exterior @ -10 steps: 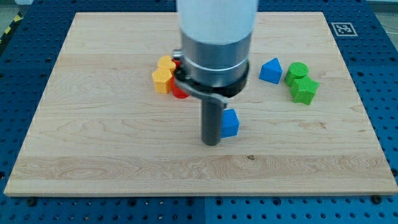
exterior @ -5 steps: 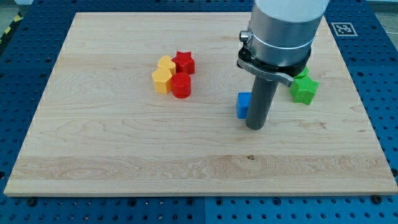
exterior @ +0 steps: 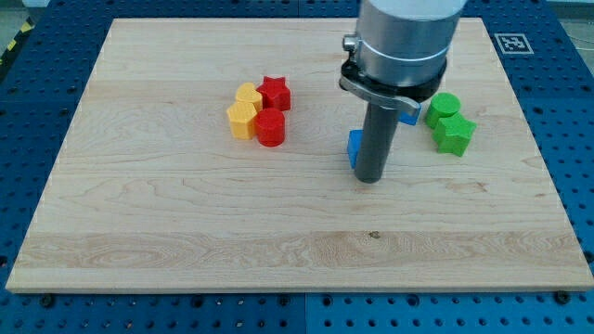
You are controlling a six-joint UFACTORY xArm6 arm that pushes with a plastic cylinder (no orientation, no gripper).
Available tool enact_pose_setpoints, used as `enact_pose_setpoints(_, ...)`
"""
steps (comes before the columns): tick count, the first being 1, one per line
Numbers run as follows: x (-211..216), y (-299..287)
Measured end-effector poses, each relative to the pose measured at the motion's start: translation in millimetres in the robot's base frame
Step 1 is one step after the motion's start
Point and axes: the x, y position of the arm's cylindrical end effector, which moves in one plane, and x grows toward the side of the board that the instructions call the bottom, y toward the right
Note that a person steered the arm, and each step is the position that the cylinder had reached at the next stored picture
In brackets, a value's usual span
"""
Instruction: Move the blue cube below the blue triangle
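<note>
End effector, my tip: gripless rod, holds nothing; touching blue cube | board centre

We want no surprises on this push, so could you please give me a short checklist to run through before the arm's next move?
1. My tip visible on the board: ok.
2. Tip beside the blue cube, at its near side: ok; actual contact: cannot tell.
3. Blue triangle located: cannot tell, only a blue sliver shows behind the arm.
4. Cube already below the triangle: not ok, it lies to the triangle's left.
5. Green blocks away from the cube: ok.
6. Red and yellow cluster away from the cube: ok.
</note>
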Motion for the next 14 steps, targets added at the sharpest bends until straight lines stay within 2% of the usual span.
enact_pose_setpoints(1, -1, -18)
enact_pose_setpoints(3, -3, -19)
enact_pose_setpoints(5, -16, 16)
enact_pose_setpoints(6, -16, 13)
enact_pose_setpoints(8, -29, -44)
enact_pose_setpoints(10, -34, 4)
enact_pose_setpoints(14, -39, 25)
